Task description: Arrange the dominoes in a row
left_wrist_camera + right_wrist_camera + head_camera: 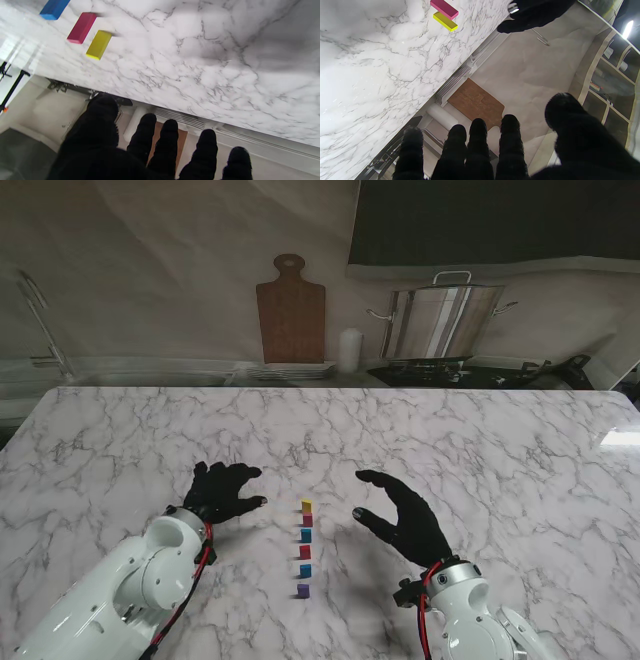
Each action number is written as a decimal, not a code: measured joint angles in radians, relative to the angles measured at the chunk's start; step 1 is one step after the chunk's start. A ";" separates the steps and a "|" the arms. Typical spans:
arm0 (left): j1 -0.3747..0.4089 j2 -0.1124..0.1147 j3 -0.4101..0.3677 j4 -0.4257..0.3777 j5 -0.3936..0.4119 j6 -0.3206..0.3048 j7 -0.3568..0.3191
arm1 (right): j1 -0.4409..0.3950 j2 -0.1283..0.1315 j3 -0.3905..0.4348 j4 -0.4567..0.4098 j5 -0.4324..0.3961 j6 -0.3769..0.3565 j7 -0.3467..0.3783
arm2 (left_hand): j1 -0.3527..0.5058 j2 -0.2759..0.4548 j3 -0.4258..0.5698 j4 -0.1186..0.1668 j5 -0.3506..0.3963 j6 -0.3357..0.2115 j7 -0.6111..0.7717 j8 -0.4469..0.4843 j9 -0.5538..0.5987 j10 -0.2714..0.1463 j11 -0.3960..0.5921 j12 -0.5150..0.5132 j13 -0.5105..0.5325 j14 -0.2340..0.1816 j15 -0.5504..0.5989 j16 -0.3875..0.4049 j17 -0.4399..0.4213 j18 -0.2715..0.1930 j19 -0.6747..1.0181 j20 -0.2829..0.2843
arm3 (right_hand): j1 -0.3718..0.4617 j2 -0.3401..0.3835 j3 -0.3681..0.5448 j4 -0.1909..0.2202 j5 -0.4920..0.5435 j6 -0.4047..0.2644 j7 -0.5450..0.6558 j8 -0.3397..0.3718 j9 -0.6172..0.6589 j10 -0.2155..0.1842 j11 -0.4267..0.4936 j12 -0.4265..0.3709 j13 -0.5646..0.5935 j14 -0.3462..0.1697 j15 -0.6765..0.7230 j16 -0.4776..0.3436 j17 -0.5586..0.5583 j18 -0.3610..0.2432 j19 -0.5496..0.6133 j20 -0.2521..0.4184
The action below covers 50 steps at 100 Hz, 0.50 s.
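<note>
Left hand (222, 492) and right hand (400, 515), both black-gloved, fingers spread, holding nothing, flank the row of dominoes (305, 548). Six small colored blocks stand on the glossy marble table (500, 450), yellow domino (307, 505) farthest from me. Wrist views show only the blocks at that yellow end.

A kitchen: marble counter (500, 440), steel stockpot (442, 320), wooden cutting board (291, 310), stacked plates (290, 370).

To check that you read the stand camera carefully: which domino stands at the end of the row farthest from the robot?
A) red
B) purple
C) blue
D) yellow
D: the yellow domino ends the row on the far side, while the purple domino sits nearest the robot.
</note>
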 measured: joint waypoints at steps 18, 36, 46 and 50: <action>0.145 -0.004 -0.104 -0.107 -0.065 -0.069 0.071 | 0.009 0.002 -0.019 0.009 -0.018 -0.002 -0.004 | 0.012 0.079 -0.122 0.002 -0.062 0.012 -0.053 -0.012 -0.067 0.013 -0.059 -0.034 -0.050 0.000 -0.059 -0.042 0.001 0.000 -0.112 -0.116 | 0.000 0.000 0.000 0.000 0.000 0.000 0.000 0.000 0.000 0.000 0.000 0.000 0.000 0.000 0.000 0.000 0.000 0.000 0.000 0.000; 0.263 -0.012 -0.145 -0.186 -0.114 -0.089 0.141 | 0.018 0.004 -0.035 0.020 -0.030 -0.005 -0.001 | 0.012 0.114 -0.133 0.003 -0.101 0.033 -0.077 -0.013 -0.107 0.022 -0.086 -0.043 -0.091 0.001 -0.076 -0.052 0.002 0.002 -0.134 -0.160 | 0.000 0.000 0.000 0.000 -0.034 0.000 0.001 0.000 -0.017 0.000 0.000 0.000 -0.026 0.000 0.000 0.001 -0.004 0.000 0.000 0.000; 0.319 -0.022 -0.156 -0.212 -0.146 -0.116 0.205 | 0.021 0.004 -0.041 0.027 -0.037 -0.009 -0.001 | 0.012 0.128 -0.142 0.003 -0.149 0.039 -0.092 -0.022 -0.159 0.034 -0.118 -0.043 -0.134 0.011 -0.096 -0.054 0.003 0.004 -0.154 -0.212 | 0.000 0.000 0.000 0.000 -0.061 0.000 -0.004 0.000 -0.063 -0.003 0.004 0.000 -0.052 0.000 -0.003 0.001 -0.016 -0.001 -0.021 0.000; 0.338 -0.026 -0.158 -0.219 -0.154 -0.129 0.222 | 0.021 0.005 -0.043 0.028 -0.039 -0.010 -0.001 | 0.009 0.128 -0.143 0.003 -0.161 0.039 -0.102 -0.023 -0.172 0.034 -0.129 -0.043 -0.148 0.011 -0.104 -0.060 0.004 0.004 -0.164 -0.239 | 0.000 0.000 0.000 0.000 -0.061 0.000 -0.002 0.000 -0.076 -0.014 0.002 -0.002 -0.064 -0.003 -0.011 0.001 -0.023 -0.010 -0.029 -0.001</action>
